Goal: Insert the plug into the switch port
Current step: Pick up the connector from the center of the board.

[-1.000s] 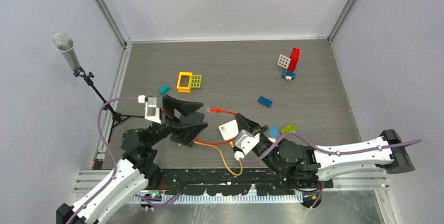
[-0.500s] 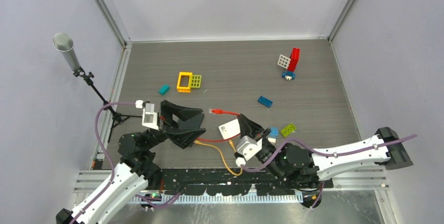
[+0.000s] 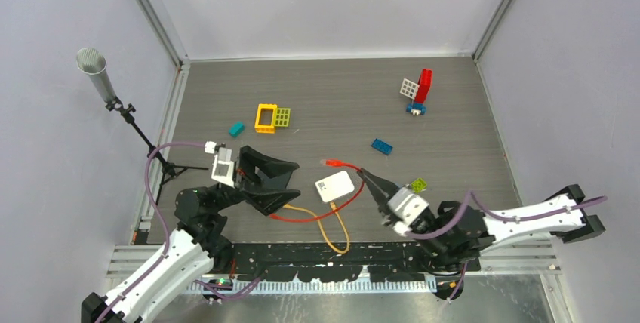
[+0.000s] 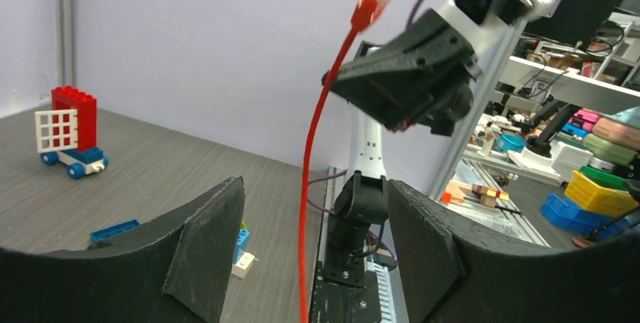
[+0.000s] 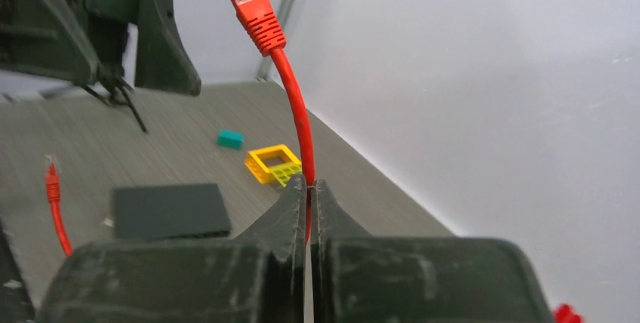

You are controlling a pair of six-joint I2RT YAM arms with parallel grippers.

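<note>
Grey table (image 3: 453, 112) with scattered toy bricks at far side. Left gripper (image 3: 285, 181): jaws spread wide, gripping nothing; red cable (image 3: 317, 217) passes through gap in its wrist view. Right gripper (image 3: 370, 179): fingers pinched tight on red cable, a little behind plug. White switch (image 3: 334, 186) lies flat on table between the two grippers. Orange cable (image 3: 332, 236) loops off switch's near side. Plug (image 3: 330, 163) held up in air, just beyond switch's far edge, not in port.

Red plug (image 5: 253, 6) and red cable (image 5: 298, 127), white switch (image 3: 334, 186)
Orange cable (image 3: 324, 229); grey streaked table (image 3: 340, 96); yellow frame brick (image 3: 266, 118); teal brick (image 3: 237, 129); blue brick (image 3: 381, 146); lime brick (image 3: 416, 185).
</note>
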